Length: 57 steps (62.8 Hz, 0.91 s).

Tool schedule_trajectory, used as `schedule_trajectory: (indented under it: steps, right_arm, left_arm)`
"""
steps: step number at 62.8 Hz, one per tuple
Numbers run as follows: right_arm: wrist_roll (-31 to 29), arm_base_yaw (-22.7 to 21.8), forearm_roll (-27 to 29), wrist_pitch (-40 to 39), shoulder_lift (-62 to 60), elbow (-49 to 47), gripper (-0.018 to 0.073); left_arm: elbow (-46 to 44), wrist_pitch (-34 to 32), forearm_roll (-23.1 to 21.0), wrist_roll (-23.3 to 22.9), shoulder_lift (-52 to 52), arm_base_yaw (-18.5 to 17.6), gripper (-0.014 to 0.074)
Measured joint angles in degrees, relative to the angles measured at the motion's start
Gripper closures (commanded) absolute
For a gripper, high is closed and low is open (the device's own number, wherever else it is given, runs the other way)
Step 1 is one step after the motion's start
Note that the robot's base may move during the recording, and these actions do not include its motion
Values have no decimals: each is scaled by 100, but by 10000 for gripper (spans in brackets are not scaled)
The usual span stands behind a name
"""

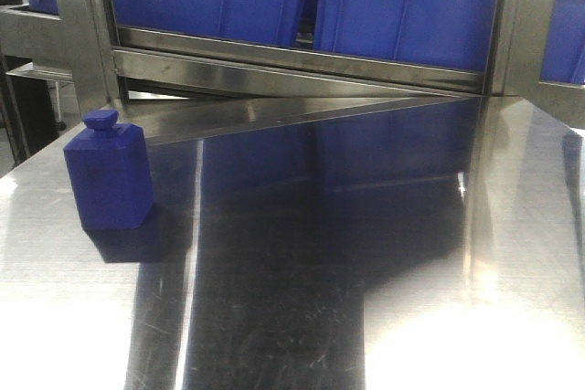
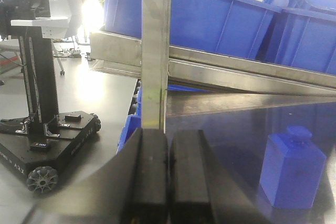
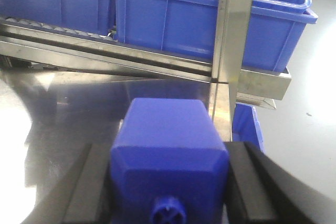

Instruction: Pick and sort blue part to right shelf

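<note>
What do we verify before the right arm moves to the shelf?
1. Right end effector clamps held blue part: ok, fingers flank both sides.
2. Right shelf ahead: ok, blue bin in view.
3. Room in bin: cannot tell, inside hidden.
4. Steel upright in path: not ok, stands just ahead-right of the part.
5. Left end effector shut, empty: ok.
6. Second blue part upright on table, away from the grip: ok.
</note>
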Motion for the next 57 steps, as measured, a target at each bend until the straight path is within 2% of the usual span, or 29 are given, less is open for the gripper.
schedule_trajectory:
  steps: [46,57]
  right_arm:
    - [0,0,0,27,0,0,135]
    - [0,0,0,27,0,0,135]
  left_arm:
    - [0,0,0,0,0,0,472]
    - [-112,50,110,0,174,0,472]
